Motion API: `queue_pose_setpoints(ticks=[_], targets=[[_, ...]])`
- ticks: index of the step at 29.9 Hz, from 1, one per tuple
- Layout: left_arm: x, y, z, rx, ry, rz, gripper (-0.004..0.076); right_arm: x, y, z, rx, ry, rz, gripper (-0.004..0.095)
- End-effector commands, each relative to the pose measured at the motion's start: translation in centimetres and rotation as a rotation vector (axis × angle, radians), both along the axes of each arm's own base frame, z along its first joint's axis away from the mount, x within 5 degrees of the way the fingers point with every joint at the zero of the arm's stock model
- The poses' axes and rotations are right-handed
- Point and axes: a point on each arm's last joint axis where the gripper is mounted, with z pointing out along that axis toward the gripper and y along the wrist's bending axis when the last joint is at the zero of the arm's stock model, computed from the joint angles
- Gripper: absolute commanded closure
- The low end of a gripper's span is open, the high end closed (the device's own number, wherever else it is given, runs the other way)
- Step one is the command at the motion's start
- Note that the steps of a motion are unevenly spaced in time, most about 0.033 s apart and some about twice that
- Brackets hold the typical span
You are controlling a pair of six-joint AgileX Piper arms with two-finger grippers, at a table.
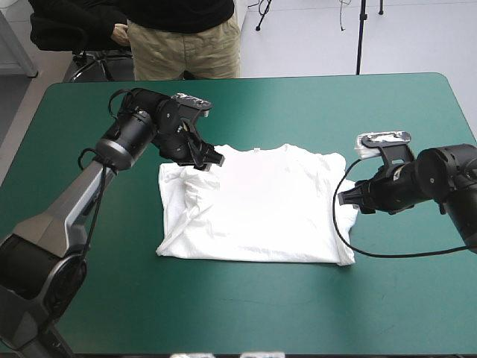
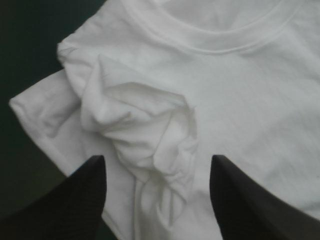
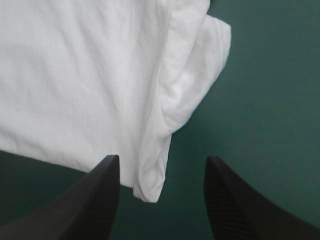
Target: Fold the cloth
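Note:
The white T-shirt [image 1: 253,205] lies spread in the middle of the teal-green table, neck toward the far edge, with both sleeves folded inward. My left gripper [image 1: 207,159] hovers open over the shirt's far left shoulder. In the left wrist view a crumpled sleeve fold [image 2: 145,130] sits between its fingers [image 2: 85,200], with the collar [image 2: 220,35] ahead. My right gripper [image 1: 349,198] stands open at the shirt's right edge. In the right wrist view the folded right edge of the T-shirt [image 3: 155,170] lies between its fingers [image 3: 95,205].
A person stands beyond the table's far edge [image 1: 246,77], not over the top. Bare teal-green cover [image 1: 246,313] runs along the near side and on both sides of the shirt.

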Motion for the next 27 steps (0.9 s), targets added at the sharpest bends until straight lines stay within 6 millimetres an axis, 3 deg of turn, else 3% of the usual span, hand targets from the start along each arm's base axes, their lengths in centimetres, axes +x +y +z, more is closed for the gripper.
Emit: queue_pose_setpoints(ticks=[1,6,11,19,27], targets=[[-2.3,2.3,2.9,-0.010,-0.047,0.062,0.0299,0.8,-0.4,1.5,0.030,-0.111,-0.053,0.0410],[-5.2,4.9,1.6,0.017,0.024,0.108,0.0299,3.3,-1.5,0.7,0.026,-0.074,-0.119,0.0410],[-7.9,5.9,1.0,0.024,0.052,0.105,0.0309,6.5,-2.9,-1.5,0.003,-0.008,-0.160,0.0410],[-8.3,6.0,1.3,0.011,0.042,0.112,0.0309,10.5,-3.0,-6.7,-0.033,0.098,-0.139,0.0412],[-8.3,6.0,1.3,0.003,0.044,0.133,0.0309,12.5,-2.8,-10.0,-0.046,0.150,-0.120,0.0412]])
